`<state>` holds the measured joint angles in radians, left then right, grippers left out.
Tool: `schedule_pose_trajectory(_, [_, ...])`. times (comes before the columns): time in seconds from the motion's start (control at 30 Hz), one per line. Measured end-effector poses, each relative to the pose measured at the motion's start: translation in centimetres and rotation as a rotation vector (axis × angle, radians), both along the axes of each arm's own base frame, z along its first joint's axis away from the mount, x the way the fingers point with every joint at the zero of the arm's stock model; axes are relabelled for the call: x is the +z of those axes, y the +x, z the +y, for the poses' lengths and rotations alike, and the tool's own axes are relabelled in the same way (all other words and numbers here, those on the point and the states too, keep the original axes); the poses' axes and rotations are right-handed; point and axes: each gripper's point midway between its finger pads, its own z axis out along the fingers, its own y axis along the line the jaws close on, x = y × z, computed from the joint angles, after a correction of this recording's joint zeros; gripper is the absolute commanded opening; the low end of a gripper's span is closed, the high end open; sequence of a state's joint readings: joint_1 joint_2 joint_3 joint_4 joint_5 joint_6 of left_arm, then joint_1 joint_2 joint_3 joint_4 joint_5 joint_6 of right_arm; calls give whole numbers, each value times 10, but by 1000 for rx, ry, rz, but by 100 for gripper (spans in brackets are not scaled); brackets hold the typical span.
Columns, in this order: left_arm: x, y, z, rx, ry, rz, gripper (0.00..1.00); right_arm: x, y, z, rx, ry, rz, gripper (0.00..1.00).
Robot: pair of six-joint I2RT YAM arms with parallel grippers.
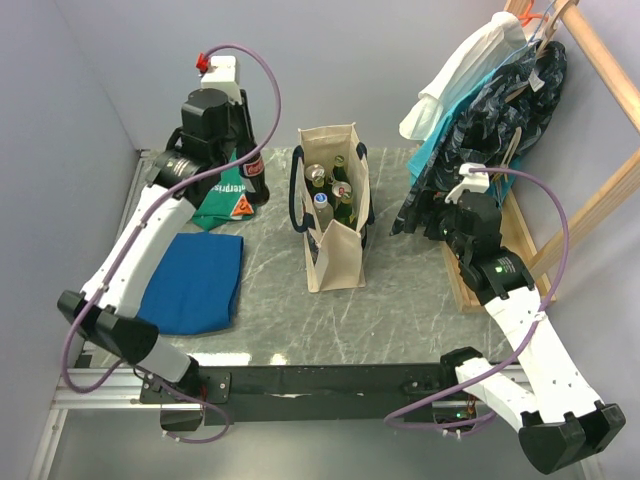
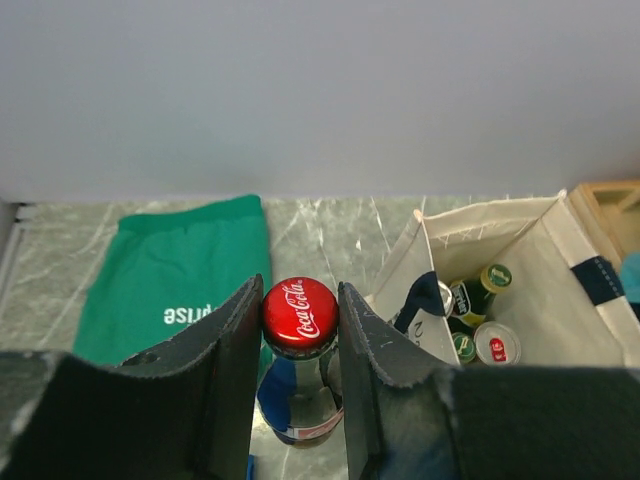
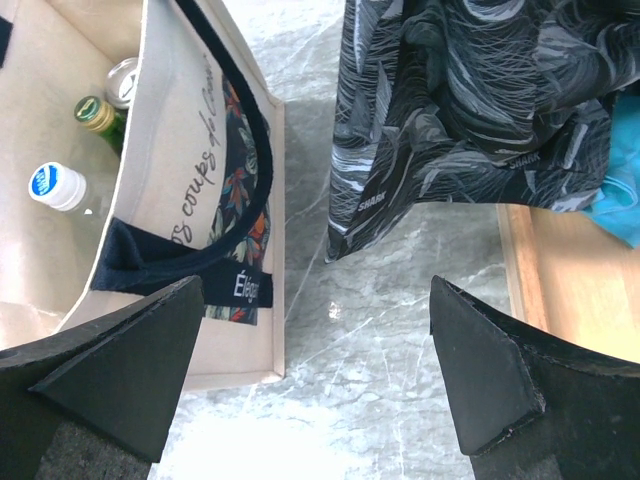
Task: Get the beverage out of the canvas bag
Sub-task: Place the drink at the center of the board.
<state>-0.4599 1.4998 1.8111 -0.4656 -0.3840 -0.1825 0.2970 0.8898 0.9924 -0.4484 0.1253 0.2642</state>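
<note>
Cola bottle (image 2: 300, 318) is clamped below its cap in the narrowed left gripper (image 2: 300, 295), green cloth (image 2: 170, 270) to its left and canvas bag (image 2: 560, 290) to its right. It looks already out. Next, likely: set it upright, then release. Beside the bag, the right gripper (image 3: 320, 370) gapes empty.

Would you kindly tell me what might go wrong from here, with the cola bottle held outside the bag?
1. The left gripper pinches the Coca-Cola bottle only at its capped top, so the glass may slip or swing.
2. The green cloth lies close by; set down on its edge, the bottle might tip.
3. The right gripper is open, apart from the canvas bag, so nothing steadies the bag.
</note>
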Motion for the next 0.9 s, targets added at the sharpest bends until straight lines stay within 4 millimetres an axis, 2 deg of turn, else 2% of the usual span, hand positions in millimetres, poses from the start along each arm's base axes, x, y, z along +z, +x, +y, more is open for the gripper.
schedule_pose_trajectory(0.47, [-91, 78, -18, -44, -12, 119, 1, -1, 5, -15, -73, -48, -2, 100])
schedule_pose_trajectory(0.63, [-122, 95, -22, -52, -1, 164, 1, -2, 6, -18, -91, -64, 1, 100])
schedule_pose_trajectory(0.77, [-134, 100, -22, -52, 8, 185, 1, -2, 7, -22, -105, -74, -1, 100])
schedule_pose_trajectory(0.9, [-134, 102, -20, -52, 17, 179, 1, -2, 7, -24, -120, -79, -3, 100])
